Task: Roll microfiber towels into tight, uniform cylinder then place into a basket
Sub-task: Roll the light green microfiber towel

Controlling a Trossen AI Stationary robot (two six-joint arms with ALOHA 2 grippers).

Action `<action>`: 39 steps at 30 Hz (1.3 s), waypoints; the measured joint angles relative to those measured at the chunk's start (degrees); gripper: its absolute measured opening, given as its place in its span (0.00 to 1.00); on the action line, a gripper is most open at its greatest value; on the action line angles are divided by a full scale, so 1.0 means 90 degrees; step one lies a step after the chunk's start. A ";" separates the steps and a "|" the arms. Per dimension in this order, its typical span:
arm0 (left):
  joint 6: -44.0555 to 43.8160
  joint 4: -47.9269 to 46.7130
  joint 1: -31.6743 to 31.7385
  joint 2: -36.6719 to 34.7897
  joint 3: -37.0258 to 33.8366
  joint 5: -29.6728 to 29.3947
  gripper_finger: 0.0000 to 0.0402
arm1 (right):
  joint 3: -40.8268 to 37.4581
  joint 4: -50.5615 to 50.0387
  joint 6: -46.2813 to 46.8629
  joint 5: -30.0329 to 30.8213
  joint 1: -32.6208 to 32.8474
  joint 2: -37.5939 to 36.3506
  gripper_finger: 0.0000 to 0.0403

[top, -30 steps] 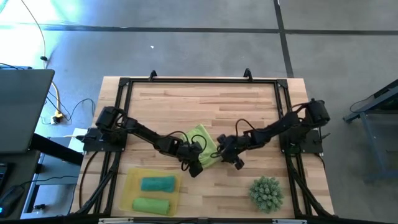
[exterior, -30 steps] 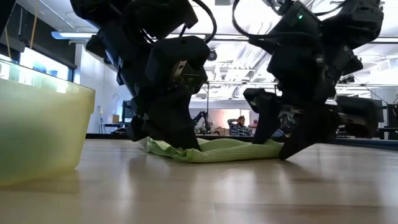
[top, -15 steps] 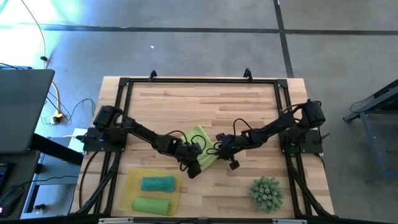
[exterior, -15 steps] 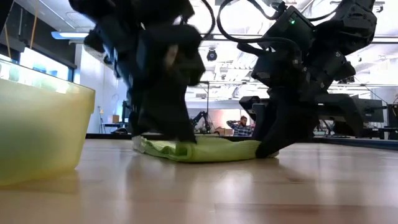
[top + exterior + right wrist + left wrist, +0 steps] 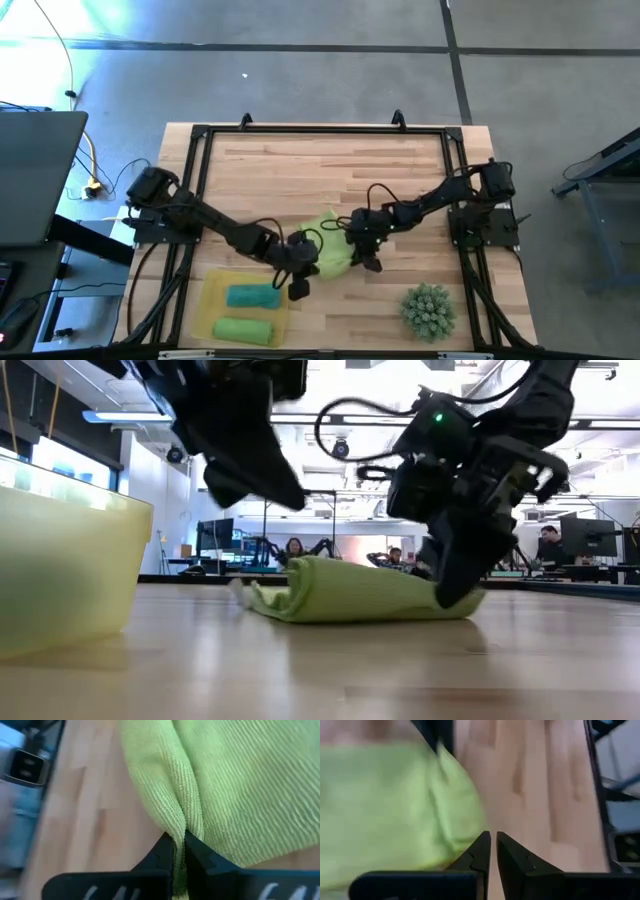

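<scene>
A lime-green towel [image 5: 328, 246] lies partly rolled on the wooden table; in the low view [image 5: 350, 592] it is a low hump resting on its underside. My right gripper [image 5: 366, 262] is shut on the towel's right end, down at the table [image 5: 452, 592]. My left gripper [image 5: 297, 288] is shut and empty, raised above the towel's left end [image 5: 290, 495]; its wrist view shows the towel [image 5: 390, 805] beside its fingers. The yellow basket [image 5: 210, 300] stands at the near left and holds a blue roll [image 5: 253, 295] and a green roll [image 5: 243, 328]. My right gripper pinches a raised fold of the towel's edge [image 5: 181, 822] between its two fingers. The fingers [image 5: 455, 575] come from above, slanting down from the table's right. The towel rests on the table and is bunched toward the fingers.
A spiky green plant [image 5: 430, 310] stands at the near right. The basket's wall [image 5: 60, 570] fills the low view's left. A black frame [image 5: 320, 130] runs round the tabletop, with bare wood on the far half. People sit in the room behind.
My left gripper has risen off the towel and drawn back toward the near left, toward the basket. My right gripper has closed on the towel's end. The towel has bunched from a flat strip into a higher hump.
</scene>
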 joint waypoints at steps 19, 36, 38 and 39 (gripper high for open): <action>0.1437 0.0595 -0.0571 0.0313 0.0007 -0.2042 0.31 | 0.0346 -0.0358 0.2028 -0.0443 -0.0445 -0.0010 0.02; 0.3396 0.0264 -0.0321 0.1125 0.0012 -0.3902 0.39 | 0.0358 -0.0346 0.2027 -0.0245 -0.1301 -0.0020 0.02; 0.3228 0.0260 -0.0222 0.1211 0.0012 -0.4098 0.39 | 0.0358 -0.0346 0.1995 -0.0245 -0.1301 -0.0022 0.02; 0.3148 0.0238 -0.0167 0.1236 0.0012 -0.4153 0.39 | 0.0358 -0.0346 0.1986 -0.0245 -0.1301 -0.0023 0.02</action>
